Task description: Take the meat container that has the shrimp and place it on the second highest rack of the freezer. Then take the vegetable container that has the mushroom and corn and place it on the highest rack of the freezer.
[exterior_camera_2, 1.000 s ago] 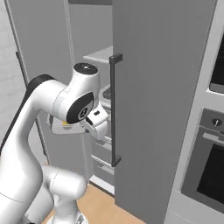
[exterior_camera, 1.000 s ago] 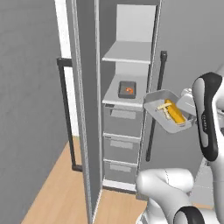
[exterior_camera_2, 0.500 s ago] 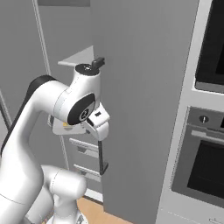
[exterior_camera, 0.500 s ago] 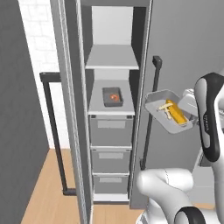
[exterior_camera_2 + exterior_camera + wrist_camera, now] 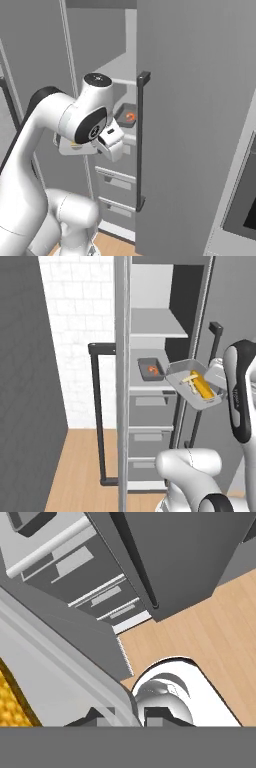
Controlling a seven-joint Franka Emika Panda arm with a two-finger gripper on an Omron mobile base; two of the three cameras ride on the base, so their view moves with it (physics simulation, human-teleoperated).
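gripper (image 5: 129,714) clamped on rim of vegetable container (image 5: 194,384), held in air before the open freezer (image 5: 155,331) | meat container (image 5: 150,368) on second-highest rack | mushroom hard to make out, fingertips cut off | wood floor (image 5: 82,466), white brick wall (image 5: 80,331)

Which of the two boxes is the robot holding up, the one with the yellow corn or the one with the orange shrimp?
The corn one: the vegetable container is held up in front of the freezer, clamped at its rim. The shrimp container sits on a freezer rack.

Grey vegetable container (image 5: 196,385), yellow corn (image 5: 202,386), white-brick wall (image 5: 77,331).
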